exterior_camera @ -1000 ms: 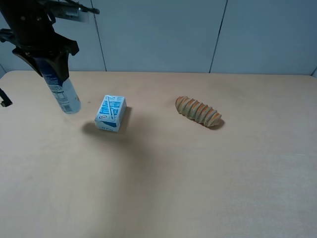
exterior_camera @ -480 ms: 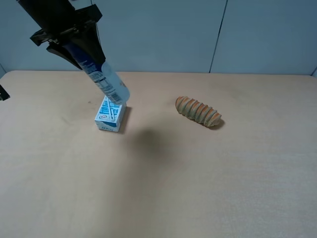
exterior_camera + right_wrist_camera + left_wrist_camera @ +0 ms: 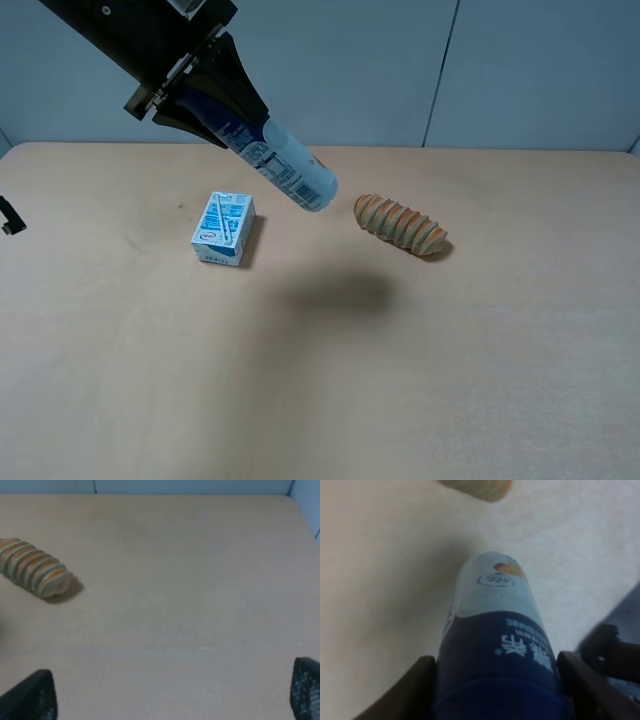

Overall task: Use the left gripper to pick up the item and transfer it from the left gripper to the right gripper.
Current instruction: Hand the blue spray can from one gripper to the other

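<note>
The item, a bottle [image 3: 275,165] with a dark blue upper part and a white labelled lower body, hangs tilted in the air above the table, its white end pointing down and right toward the bread roll. My left gripper [image 3: 205,95] is shut on its blue upper part. In the left wrist view the bottle [image 3: 497,645] fills the frame between the two black fingers [image 3: 407,690]. My right gripper is out of the exterior high view. In the right wrist view its fingertips [image 3: 30,700] stand wide apart and hold nothing, open above the bare table.
A small blue-white carton [image 3: 224,228] stands on the table left of centre. A ridged orange-brown bread roll [image 3: 401,225] lies right of centre; it also shows in the right wrist view [image 3: 35,573]. The tan table [image 3: 450,380] meets a grey wall at the back.
My left gripper has swung the bottle up and to the right, from beside the carton to over the table's middle, tilting it further toward horizontal.
</note>
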`<state>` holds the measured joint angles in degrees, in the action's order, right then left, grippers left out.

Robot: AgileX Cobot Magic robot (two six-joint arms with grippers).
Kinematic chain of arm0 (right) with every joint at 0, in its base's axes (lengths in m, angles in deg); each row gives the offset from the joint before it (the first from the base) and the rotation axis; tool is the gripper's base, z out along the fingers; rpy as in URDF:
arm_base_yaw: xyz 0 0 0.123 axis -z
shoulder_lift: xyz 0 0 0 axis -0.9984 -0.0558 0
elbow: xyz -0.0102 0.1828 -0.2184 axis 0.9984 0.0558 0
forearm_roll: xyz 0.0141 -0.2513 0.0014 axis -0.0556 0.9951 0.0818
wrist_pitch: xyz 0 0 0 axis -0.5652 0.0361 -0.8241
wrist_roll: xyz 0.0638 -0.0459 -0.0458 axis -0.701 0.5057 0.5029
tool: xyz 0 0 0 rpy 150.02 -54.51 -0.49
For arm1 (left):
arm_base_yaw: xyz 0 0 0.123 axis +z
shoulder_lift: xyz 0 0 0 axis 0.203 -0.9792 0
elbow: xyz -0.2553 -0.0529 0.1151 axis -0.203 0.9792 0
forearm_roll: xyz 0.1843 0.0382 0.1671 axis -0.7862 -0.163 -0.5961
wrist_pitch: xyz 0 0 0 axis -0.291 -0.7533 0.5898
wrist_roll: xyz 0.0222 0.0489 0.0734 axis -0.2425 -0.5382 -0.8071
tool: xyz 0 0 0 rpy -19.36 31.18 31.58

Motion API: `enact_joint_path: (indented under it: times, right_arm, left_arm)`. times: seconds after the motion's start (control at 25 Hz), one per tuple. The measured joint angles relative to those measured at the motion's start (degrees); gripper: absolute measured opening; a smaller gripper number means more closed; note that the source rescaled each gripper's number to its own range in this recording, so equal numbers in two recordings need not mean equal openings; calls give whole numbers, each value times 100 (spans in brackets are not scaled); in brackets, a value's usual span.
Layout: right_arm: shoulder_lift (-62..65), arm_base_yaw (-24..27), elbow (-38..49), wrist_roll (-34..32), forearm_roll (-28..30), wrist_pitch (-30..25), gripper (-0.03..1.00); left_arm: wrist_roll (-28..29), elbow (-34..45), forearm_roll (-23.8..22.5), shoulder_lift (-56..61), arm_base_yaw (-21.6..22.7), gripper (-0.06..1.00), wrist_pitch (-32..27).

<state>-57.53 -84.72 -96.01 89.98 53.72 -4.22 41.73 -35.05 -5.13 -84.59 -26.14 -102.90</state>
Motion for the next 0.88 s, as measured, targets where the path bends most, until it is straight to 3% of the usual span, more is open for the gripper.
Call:
enact_joint_path:
  times: [0.6, 0.76, 0.88]
  right_arm:
    - [0, 0, 0, 0, -21, 0, 100]
    - [-247, 0, 0, 214, -190, 0, 100]
    - [-850, 0, -134, 609, -659, 42, 100]
  left_arm:
    - [-1763, 1266, 2156, 0, 0, 0, 139]
    - [-1990, 1439, 2414, 5, 0, 0, 41]
    - [-2048, 1477, 2439, 5, 0, 0, -103]
